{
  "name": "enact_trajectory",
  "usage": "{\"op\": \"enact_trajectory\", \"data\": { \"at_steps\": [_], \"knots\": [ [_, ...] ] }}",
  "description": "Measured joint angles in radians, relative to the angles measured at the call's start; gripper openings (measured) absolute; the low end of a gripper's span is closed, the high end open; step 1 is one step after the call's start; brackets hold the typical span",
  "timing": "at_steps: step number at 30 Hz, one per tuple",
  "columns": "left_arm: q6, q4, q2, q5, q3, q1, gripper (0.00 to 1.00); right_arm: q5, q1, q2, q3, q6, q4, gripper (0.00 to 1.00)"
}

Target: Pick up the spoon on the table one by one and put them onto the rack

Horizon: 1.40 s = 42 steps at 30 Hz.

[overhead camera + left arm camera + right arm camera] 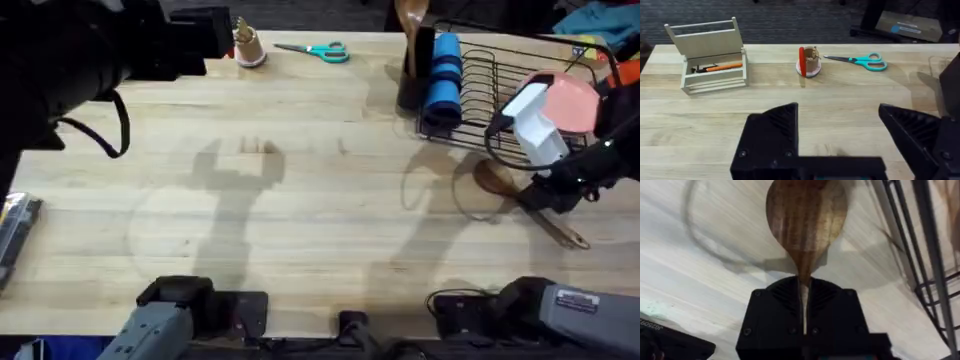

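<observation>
1. Fingers of the right gripper (803,311) are pressed together on the neck of a wooden spoon (806,217), just below its bowl, with no gap showing beyond the handle's own thickness.
2. That spoon (525,200) sits at the right of the overhead view, just in front of the rack (500,90); its bowl lies toward the rack and its handle runs down and to the right. Whether it is lifted clear of the table (300,200) cannot be told.
3. Handling, as a judgement: the spoon looks light, stiff and not fragile. Its grained wood should give the pads fair grip. Held at the neck, the long handle is likely to swing or pivot, so a firm pinch and a slow carry suit it.
4. Another spoon (408,20) already stands bowl-up in the rack's tall black utensil cup (412,75), beside a blue item (443,80) in the slots.
5. Farther out, the left gripper (840,135) is spread wide and holds nothing; it looks over scissors (862,61) and a beige box holder (710,55).
</observation>
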<state>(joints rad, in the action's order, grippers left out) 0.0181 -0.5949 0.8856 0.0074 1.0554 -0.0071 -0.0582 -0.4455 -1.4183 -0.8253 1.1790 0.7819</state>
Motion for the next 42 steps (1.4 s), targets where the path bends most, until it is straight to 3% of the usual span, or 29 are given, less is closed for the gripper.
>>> {"op": "enact_trajectory", "data": {
  "at_steps": [11,13,17,18,22,30,42],
  "knots": [
    [0.000,0.000,0.000,0.000,0.000,0.000,0.994,0.004,0.193,0.073,0.000,0.001,0.061,0.032],
    [0.000,0.000,0.000,0.000,0.000,0.000,0.993,0.009,0.369,0.073,0.000,-0.004,0.077,0.032],
    [0.000,0.000,0.000,0.000,0.000,0.000,0.993,0.025,0.467,0.073,0.000,-0.023,0.076,0.032],
    [0.000,0.000,0.000,0.000,0.000,0.000,0.993,0.037,0.540,0.073,0.000,-0.050,0.076,0.032],
    [0.000,0.000,0.000,0.000,0.000,0.000,0.993,0.079,0.620,0.073,-0.003,-0.091,0.080,0.032],
    [0.000,0.000,0.000,0.000,0.000,0.000,0.994,0.171,0.691,0.073,-0.112,-0.217,0.083,0.032],
    [0.000,0.000,0.000,0.000,0.000,0.000,0.993,0.372,0.696,0.073,-0.317,-0.325,0.020,0.032]
  ]
}}
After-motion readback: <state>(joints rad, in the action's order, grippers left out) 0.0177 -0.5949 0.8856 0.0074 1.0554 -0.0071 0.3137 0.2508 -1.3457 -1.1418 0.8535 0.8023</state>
